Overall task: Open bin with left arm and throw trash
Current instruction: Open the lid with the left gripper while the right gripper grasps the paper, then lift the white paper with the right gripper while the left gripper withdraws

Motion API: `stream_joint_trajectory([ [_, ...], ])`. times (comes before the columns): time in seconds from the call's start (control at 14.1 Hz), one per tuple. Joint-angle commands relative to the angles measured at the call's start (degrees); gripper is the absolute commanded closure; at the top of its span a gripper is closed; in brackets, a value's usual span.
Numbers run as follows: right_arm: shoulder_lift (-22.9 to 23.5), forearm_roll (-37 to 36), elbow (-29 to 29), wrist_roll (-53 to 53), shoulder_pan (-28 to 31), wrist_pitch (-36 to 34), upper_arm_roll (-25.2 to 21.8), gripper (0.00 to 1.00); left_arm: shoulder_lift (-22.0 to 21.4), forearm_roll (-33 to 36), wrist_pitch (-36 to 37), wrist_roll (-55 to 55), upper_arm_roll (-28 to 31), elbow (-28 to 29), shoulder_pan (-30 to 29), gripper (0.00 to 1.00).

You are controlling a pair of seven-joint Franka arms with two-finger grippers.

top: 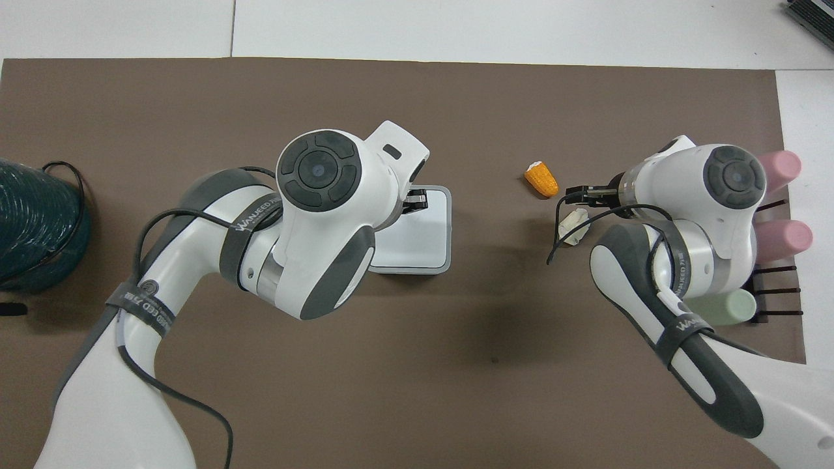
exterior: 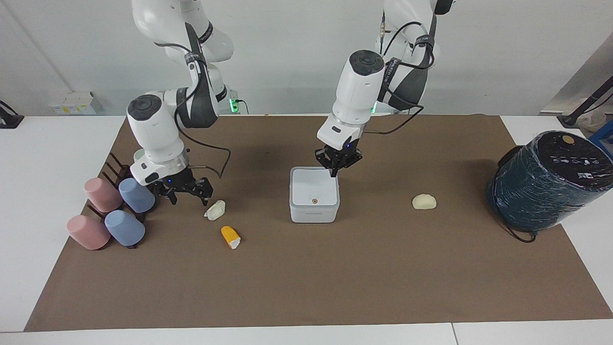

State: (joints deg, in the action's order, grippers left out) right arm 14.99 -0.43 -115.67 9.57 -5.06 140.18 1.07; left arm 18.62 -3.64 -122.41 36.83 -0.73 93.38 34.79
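The white square bin (exterior: 313, 194) stands mid-mat with its lid shut, the orange dot on the side farther from the robots. My left gripper (exterior: 336, 170) is shut and points down at the lid's side farther from the robots. In the overhead view the left arm covers much of the bin (top: 427, 241). My right gripper (exterior: 188, 195) is open and low over the mat, beside the whitish papery lump (exterior: 215, 209). The orange piece (exterior: 230, 236) lies a little farther out. The pale yellow lump (exterior: 424, 201) lies toward the left arm's end.
A big dark teal wrapped cylinder (exterior: 546, 179) stands at the left arm's end of the mat. Pastel cups (exterior: 117, 211) lie on a dark rack at the right arm's end, close to the right gripper.
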Motion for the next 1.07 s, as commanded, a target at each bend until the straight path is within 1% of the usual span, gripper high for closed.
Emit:
stream_joint_trajectory([
  [0.0, 0.0, -0.3, -2.1, 1.2, -0.9, 2.5, 0.1, 0.0, 2.6, -0.5, -2.5, 1.0, 0.9, -0.7, 1.9, 1.0],
  [0.21, -1.4, -0.3, -6.0, 4.0, -1.2, 2.7, 0.1, 0.0, 3.6, -0.4, -3.8, 1.8, 0.9, 0.0, 2.9, 1.0],
  [0.5, -2.1, -0.3, -7.2, 7.6, -1.9, 2.2, 0.1, 0.0, 3.7, -0.1, -6.6, 1.8, 0.9, 2.6, 3.3, 1.0],
  [0.57, -2.2, -0.3, -7.7, 8.5, -2.4, 2.2, 0.1, 0.06, 3.7, -0.1, -6.7, 1.7, 1.0, 2.6, 3.3, 1.0],
  [0.71, -2.2, -0.3, -7.8, 8.7, -2.4, 2.3, 0.1, 0.79, 4.6, -0.1, -7.6, 1.6, 1.0, 2.9, 3.3, 1.0],
  [0.78, -2.2, -0.3, -7.8, 8.7, -2.4, 2.2, 0.1, 1.0, 4.7, -0.1, -7.5, 1.6, 1.0, 2.8, 3.2, 1.0],
  [0.85, -2.2, -0.3, -7.7, 8.8, -2.4, 1.9, 0.1, 1.0, 4.7, 0.0, -6.0, 1.5, 1.1, 1.7, 3.1, 1.0],
  [0.99, -2.3, -0.3, -7.5, 9.0, -2.4, 1.9, 0.1, 1.0, 5.5, 0.4, 2.0, 1.3, 1.2, -4.4, 2.2, 1.0],
])
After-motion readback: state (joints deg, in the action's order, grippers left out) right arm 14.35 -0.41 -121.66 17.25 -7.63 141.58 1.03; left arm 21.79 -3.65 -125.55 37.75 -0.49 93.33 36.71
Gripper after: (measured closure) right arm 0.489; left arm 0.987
